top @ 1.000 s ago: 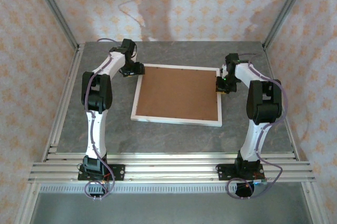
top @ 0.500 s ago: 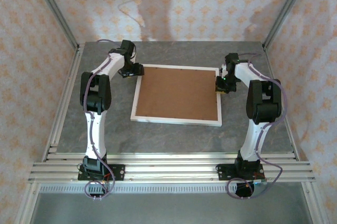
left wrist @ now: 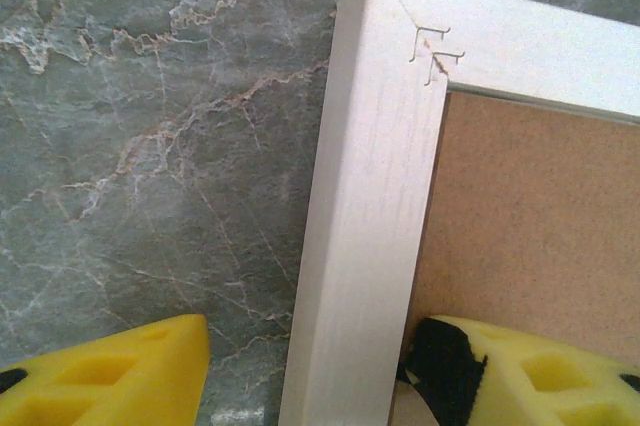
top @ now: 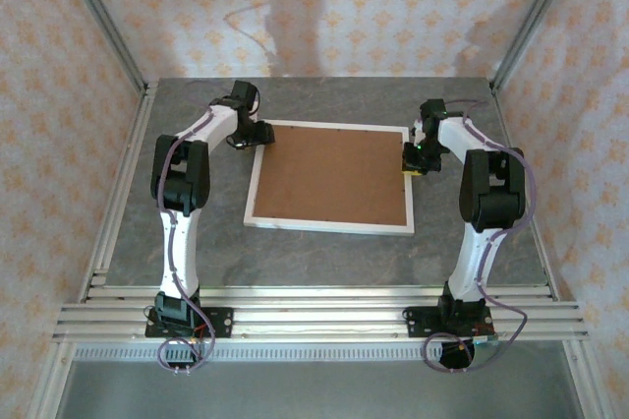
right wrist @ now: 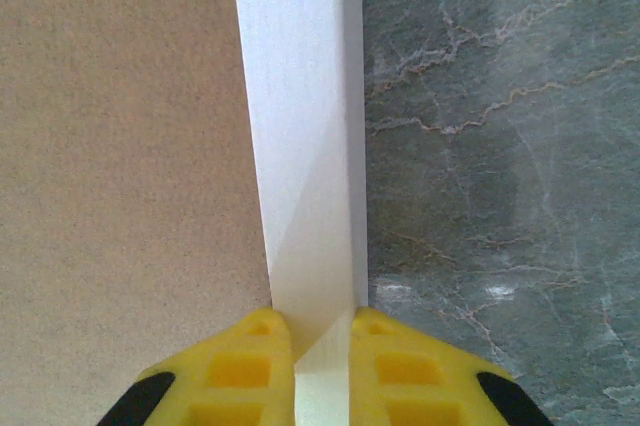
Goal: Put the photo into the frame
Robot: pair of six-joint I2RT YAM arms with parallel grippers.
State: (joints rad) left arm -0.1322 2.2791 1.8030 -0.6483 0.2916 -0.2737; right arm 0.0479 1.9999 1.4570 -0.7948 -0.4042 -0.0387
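Observation:
The frame (top: pixel 329 226) lies back side up in the middle of the table, its opening covered by a brown backing board (top: pixel 334 175). The photo is hidden. My left gripper (top: pixel 258 134) is open at the frame's far left corner. It straddles the left rail (left wrist: pixel 370 206): one yellow finger (left wrist: pixel 120 371) sits over the table, apart from the rail, and the other (left wrist: pixel 540 371) over the board. My right gripper (top: pixel 413 158) is shut on the frame's right rail (right wrist: pixel 300 126), both yellow fingertips on top of it.
Grey marbled table (top: pixel 324 262) surrounds the frame on all sides. Aluminium rails (top: pixel 314 316) run along the near edge by the arm bases. Patterned walls enclose the back and sides.
My left gripper has shifted slightly right, onto the frame's far left corner. The right gripper and the frame have not moved.

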